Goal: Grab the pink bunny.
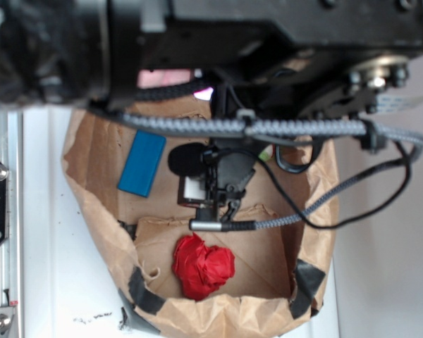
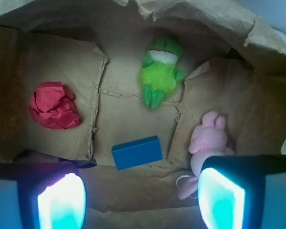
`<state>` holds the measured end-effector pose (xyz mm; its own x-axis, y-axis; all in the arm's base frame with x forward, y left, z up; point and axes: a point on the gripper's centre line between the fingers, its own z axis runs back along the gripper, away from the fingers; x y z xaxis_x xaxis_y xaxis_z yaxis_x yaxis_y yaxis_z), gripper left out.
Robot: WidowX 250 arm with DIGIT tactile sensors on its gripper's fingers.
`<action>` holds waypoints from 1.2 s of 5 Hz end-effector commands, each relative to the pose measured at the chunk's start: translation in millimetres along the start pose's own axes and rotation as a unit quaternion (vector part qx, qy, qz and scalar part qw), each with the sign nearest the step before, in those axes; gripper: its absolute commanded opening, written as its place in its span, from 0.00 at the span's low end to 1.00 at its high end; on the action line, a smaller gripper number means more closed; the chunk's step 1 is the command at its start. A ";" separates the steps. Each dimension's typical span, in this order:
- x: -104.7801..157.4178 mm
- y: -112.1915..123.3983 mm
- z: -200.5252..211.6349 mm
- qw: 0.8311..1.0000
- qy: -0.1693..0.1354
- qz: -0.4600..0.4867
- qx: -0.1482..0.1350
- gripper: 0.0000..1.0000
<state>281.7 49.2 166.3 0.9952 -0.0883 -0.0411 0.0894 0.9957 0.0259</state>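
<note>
The pincer (image 2: 140, 200) hangs released above the paper bag (image 2: 219, 28); the pink bunny (image 2: 207, 143) (beside one finger) lies ungrasped.

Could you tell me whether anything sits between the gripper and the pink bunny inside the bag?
Nothing visible does. In the wrist view the pink bunny lies uncovered on the bag floor, beside the right finger of the gripper. The blue block lies apart from it.

Exterior soft, arm (image 1: 268, 42) blurred and dark up close. Wrist view evenly lit; fingertips (image 2: 62, 202) glow cyan-white, defocused.
</note>
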 end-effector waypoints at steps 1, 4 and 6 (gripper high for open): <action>5.3 16.8 -6.3 0.998 -0.028 -0.060 0.012 1.00; -11.1 73.5 -15.1 0.993 -0.079 -0.089 -0.022 1.00; -37.4 40.9 -42.0 0.982 -0.140 -0.128 0.019 1.00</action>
<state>240.6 91.9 113.5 0.9244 -0.3342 0.1838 0.3316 0.9423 0.0453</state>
